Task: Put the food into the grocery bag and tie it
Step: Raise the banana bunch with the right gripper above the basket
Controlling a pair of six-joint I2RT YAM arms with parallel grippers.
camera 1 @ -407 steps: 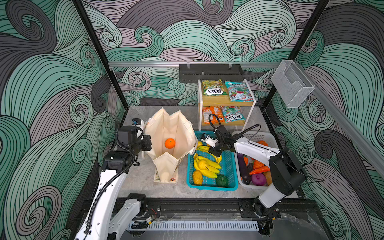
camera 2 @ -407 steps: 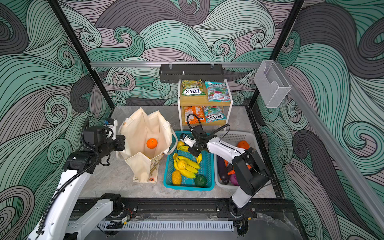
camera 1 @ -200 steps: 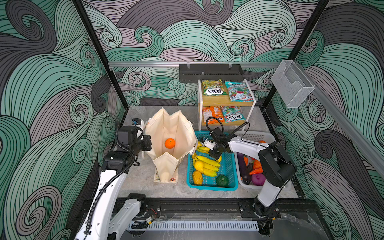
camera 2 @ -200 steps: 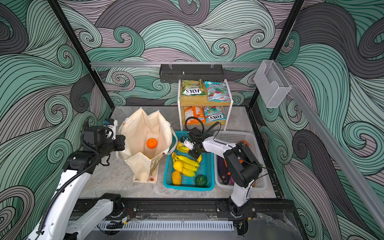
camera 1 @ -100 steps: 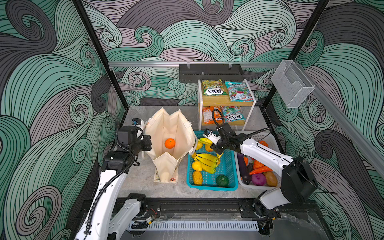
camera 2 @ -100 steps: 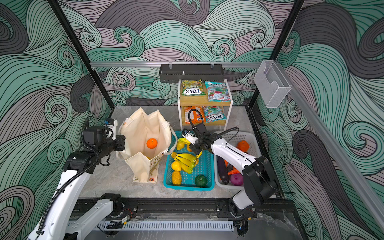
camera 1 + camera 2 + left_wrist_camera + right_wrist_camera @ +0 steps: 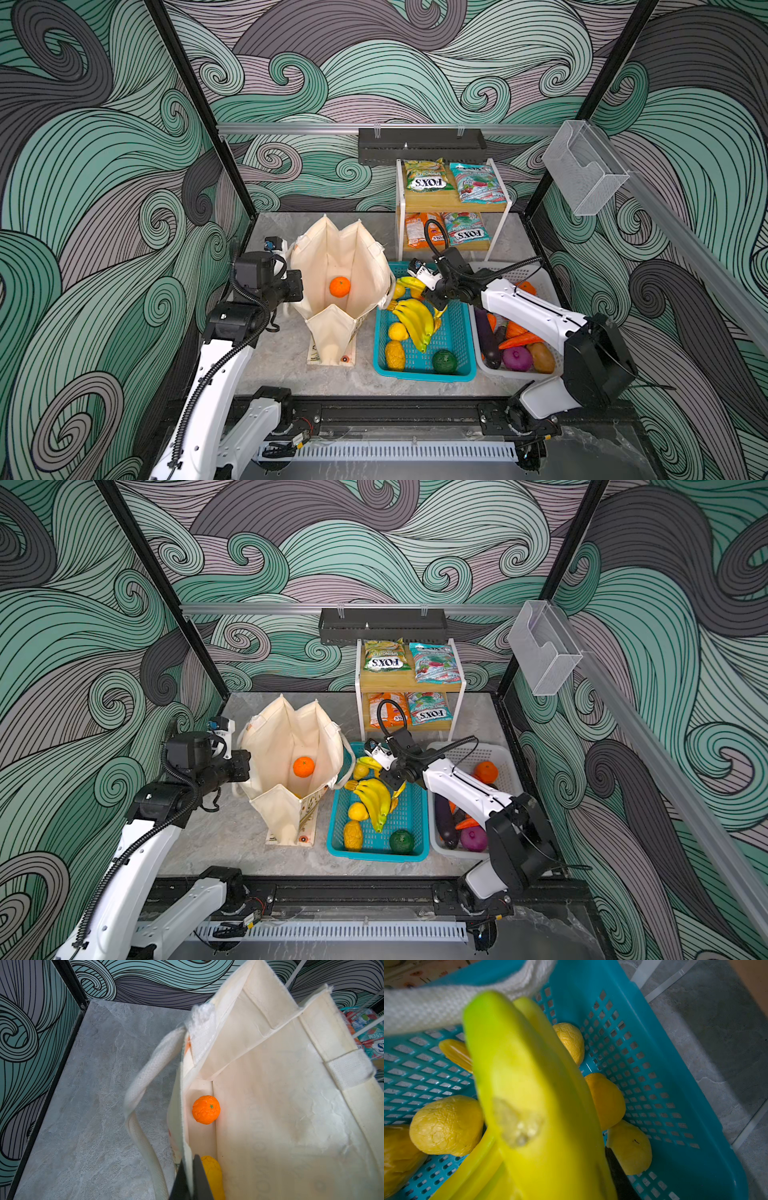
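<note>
The bananas [image 7: 411, 322] hang from the right end effector [image 7: 432, 296], which grips the bunch. In the right wrist view they fill the foreground [image 7: 529, 1105] above the floor of the teal basket [image 7: 424, 376], so I judge them lifted clear for carrying.

Their goal, the bag [image 7: 361, 266], stands on the worktop [image 7: 282, 357] at 9 o'clock from the basket and just beside it. Its mouth is spread wide, and an orange [image 7: 340, 286] already lies on the bottom. The left wrist view also shows a yellow fruit [image 7: 212, 1174] in there.

The left end effector [image 7: 190, 1167] is closed on the bag's wall at the mouth's 9 o'clock side. That most likely holds the soft fabric upright and open for the drop.

One strap [image 7: 436, 1007] drapes across the basket's rim towards the bananas and could snag them on the way over.

A white basket [image 7: 515, 374] with more food sits at 3 o'clock of the teal one. Packets [image 7: 428, 176] wait on the shelf [image 7: 453, 204] at 12 o'clock, so tying looks far off.
</note>
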